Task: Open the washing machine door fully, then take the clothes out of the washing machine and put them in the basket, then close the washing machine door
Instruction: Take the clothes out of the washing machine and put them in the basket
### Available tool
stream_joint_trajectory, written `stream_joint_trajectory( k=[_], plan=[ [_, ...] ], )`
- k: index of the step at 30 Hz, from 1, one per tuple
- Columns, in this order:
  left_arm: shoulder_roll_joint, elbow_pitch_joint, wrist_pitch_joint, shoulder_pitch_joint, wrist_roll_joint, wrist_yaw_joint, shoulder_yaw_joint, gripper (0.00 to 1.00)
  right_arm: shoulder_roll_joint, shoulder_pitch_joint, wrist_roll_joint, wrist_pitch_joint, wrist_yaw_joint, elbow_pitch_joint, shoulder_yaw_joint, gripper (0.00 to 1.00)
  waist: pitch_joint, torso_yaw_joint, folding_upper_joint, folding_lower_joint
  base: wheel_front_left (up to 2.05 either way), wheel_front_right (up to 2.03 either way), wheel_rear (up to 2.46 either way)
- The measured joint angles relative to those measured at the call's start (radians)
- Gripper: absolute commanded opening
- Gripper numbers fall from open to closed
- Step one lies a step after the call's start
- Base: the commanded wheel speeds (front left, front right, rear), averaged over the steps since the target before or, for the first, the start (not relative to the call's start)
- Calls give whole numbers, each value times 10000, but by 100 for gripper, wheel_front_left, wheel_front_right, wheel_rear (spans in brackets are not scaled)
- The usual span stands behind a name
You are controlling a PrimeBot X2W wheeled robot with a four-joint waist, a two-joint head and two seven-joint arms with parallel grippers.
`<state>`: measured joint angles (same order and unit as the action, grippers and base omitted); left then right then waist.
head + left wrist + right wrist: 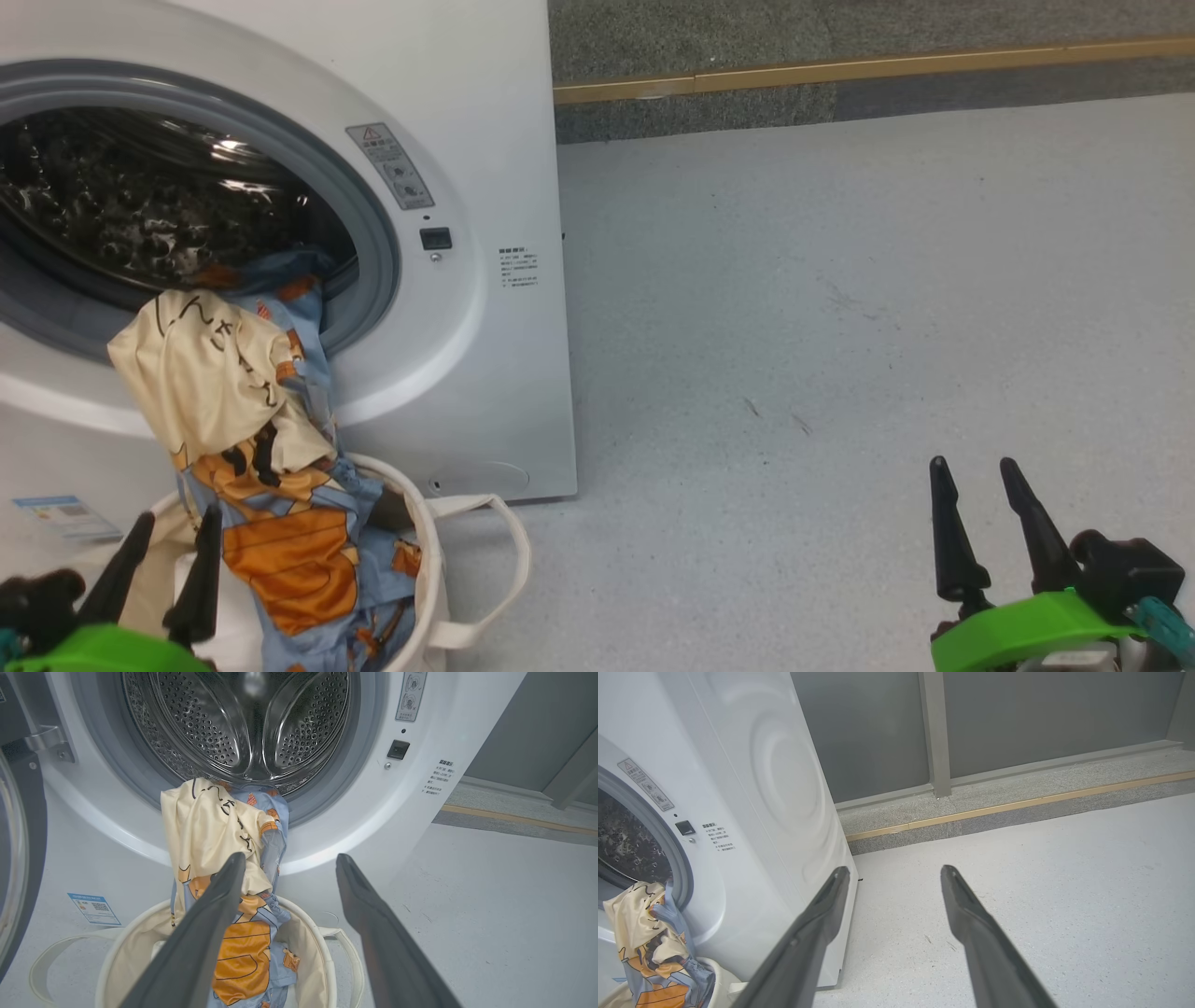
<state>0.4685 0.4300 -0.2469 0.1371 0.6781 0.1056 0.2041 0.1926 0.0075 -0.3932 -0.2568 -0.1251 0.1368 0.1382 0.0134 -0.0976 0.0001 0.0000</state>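
Note:
The white washing machine (pixel 485 140) has its drum mouth uncovered. Its door (pixel 18 858) is swung out at the left edge of the left wrist view. The clothes (pixel 252 448), cream and light blue with orange print, hang from the drum lip down into the cream basket (pixel 431 579) on the floor below. The same clothes (pixel 224 858) show above the basket (pixel 327 970) in the left wrist view. My left gripper (pixel 173 527) is open just before the basket, holding nothing. My right gripper (pixel 976 476) is open over bare floor, far right.
A blue sticker (pixel 95 908) sits low on the machine's front. A raised grey kerb with a yellow strip (pixel 868 67) runs along the back, with a grey wall and post (pixel 936 732) behind it. Speckled floor (pixel 840 327) spreads right of the machine.

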Motion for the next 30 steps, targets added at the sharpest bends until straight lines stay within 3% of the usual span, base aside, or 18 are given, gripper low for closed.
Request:
stream_joint_trajectory(
  k=[14,21,30],
  plan=[
    [-280,1965,719,3324,-169,81,589,100,29,-340,-2,0,0,-90,81,100,774,-88,0,0,0,0,0],
    [-614,4090,1496,5906,-341,31,775,100,167,-952,-17,0,0,-242,320,100,1626,-315,0,1,0,0,0],
    [-721,7033,2449,8490,-314,-458,700,100,351,-1422,-23,0,0,-353,305,100,2504,-928,0,0,0,0,0]
  ],
)
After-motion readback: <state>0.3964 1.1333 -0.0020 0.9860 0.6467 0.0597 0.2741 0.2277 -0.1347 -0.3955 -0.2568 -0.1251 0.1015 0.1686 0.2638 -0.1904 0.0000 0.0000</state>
